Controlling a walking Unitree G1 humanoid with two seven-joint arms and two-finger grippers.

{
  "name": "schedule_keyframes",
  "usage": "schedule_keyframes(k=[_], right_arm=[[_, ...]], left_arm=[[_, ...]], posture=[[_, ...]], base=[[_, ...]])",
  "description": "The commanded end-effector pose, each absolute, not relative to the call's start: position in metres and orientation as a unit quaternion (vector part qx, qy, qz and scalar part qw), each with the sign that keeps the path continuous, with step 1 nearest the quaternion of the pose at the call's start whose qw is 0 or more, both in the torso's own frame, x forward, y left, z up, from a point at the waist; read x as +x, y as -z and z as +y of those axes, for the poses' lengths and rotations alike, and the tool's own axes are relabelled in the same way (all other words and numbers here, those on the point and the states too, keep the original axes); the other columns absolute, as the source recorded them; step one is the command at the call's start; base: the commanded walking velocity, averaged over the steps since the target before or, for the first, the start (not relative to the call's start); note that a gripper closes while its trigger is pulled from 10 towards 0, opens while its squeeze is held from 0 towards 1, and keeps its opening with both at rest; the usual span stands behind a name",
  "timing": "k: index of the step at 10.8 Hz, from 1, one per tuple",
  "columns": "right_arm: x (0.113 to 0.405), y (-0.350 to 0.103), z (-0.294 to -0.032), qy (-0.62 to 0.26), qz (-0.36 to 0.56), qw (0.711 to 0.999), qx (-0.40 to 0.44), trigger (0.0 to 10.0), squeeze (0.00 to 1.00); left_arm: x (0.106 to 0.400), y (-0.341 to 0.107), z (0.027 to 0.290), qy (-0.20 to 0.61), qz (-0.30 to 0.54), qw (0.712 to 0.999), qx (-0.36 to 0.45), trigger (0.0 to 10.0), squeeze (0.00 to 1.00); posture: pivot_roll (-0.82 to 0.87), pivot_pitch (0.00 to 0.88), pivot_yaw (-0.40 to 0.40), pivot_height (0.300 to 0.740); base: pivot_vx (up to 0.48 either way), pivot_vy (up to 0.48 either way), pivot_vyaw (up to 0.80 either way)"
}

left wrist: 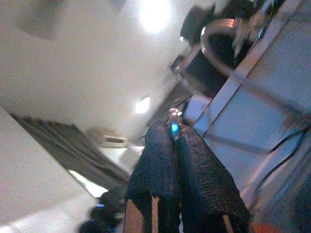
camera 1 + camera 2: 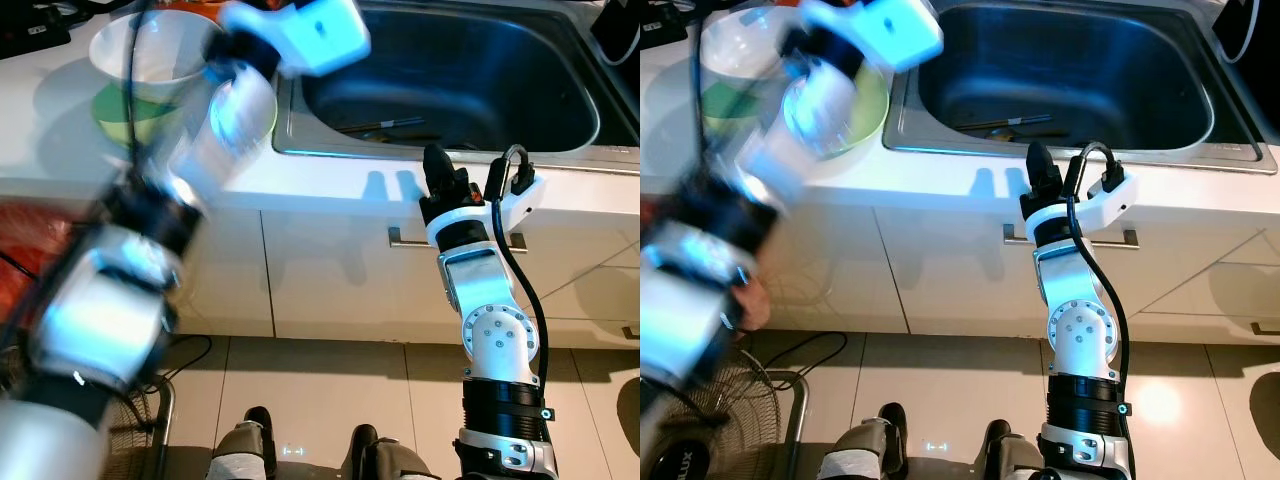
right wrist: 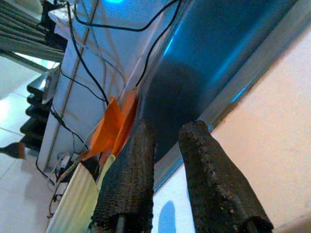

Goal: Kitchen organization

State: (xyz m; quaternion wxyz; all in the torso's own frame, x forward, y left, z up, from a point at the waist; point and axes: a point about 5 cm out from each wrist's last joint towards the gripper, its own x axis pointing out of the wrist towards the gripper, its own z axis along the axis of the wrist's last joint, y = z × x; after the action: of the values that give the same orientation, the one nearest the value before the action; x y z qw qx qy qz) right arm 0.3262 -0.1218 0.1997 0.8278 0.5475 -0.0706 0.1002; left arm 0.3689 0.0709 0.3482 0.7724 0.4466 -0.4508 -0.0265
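At the white table (image 2: pixel 330 180), standing square to the cabinet front (image 2: pixel 330 290), with tiled floor (image 2: pixel 330 390) below. Looking down into the stainless sink (image 2: pixel 460 70) set in the table; a pair of dark chopsticks (image 2: pixel 385 126) lying at the basin's near edge. Seeing a white bowl (image 2: pixel 140 50) stacked on a green plate (image 2: pixel 125 115) on the table just beside the sink's left rim. Swinging, heavily motion-blurred: the left arm (image 2: pixel 110 300), raised over the bowl and plate, hiding part of both. Left end effector (image 1: pixel 174 145) showing in the wrist view with both black fingers pressed together, a thin shiny object between them, pointing up toward ceiling and lights. Holding upright in front of the cabinet: the right arm (image 2: pixel 495 340), with the right end effector (image 3: pixel 167 141) at the table's front edge just below the sink rim. Right fingers (image 3: pixel 131 165) sitting slightly apart with a narrow gap, gripping nothing. Spotting orange items (image 3: pixel 114 126) and black cables (image 3: pixel 97 73) past the sink in the right wrist view. Catching a wire fan guard (image 2: pixel 710 420) on the floor at lower left.
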Motion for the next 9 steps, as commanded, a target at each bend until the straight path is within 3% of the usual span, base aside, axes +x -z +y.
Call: schedule_keyframes(k=[1,4,5,6,9], right_arm=[[0.328,-0.207,-0.110,-0.112,-0.078,0.807,0.575,10.0,0.00],[0.332,-0.209,-0.110,-0.118,-0.085,0.807,0.573,10.0,0.00],[0.333,-0.210,-0.111,-0.119,-0.089,0.807,0.572,10.0,0.00],[0.333,-0.210,-0.111,-0.120,-0.091,0.807,0.571,10.0,0.00],[0.334,-0.211,-0.112,-0.125,-0.096,0.809,0.566,10.0,0.00]], left_arm=[[0.358,-0.358,0.066,0.038,-0.475,0.784,0.398,0.0,0.00],[0.329,-0.353,0.052,0.078,-0.499,0.814,0.287,0.0,0.00],[0.323,-0.348,0.050,0.096,-0.490,0.829,0.253,5.8,0.00],[0.320,-0.342,0.048,0.109,-0.478,0.845,0.214,10.0,0.00],[0.313,-0.316,0.055,0.107,-0.436,0.886,0.117,10.0,0.00]], posture=[[0.10,0.209,-0.038,0.740],[0.10,0.183,-0.038,0.740],[0.10,0.175,-0.037,0.740],[0.10,0.173,-0.037,0.740],[0.11,0.168,-0.050,0.740]], base=[[0.000,0.000,0.00],[0.000,0.000,0.00],[0.000,0.000,0.00],[0.000,0.000,0.00],[0.000,0.000,0.00]])
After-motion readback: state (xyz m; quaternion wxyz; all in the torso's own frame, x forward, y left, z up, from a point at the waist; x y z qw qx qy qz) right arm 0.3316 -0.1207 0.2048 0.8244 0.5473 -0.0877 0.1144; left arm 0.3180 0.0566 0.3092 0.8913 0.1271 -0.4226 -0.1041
